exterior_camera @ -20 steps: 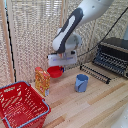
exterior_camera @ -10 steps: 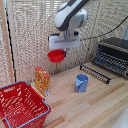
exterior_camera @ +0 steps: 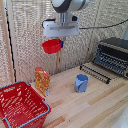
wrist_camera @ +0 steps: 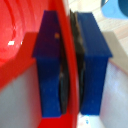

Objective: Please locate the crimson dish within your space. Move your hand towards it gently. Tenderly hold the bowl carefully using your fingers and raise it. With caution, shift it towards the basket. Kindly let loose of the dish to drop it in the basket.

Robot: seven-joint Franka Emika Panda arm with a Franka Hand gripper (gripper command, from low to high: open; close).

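The wrist view is filled by the gripper (wrist_camera: 71, 65), whose two dark blue fingers (wrist_camera: 49, 60) stand one on each side of the thin red wall of the crimson dish (wrist_camera: 20, 40), pressed against it. One finger lies inside the bowl's glossy red hollow, the other outside it. Past the outer finger shows pale wooden table (wrist_camera: 117, 42) and part of a blue cup (wrist_camera: 116, 7).
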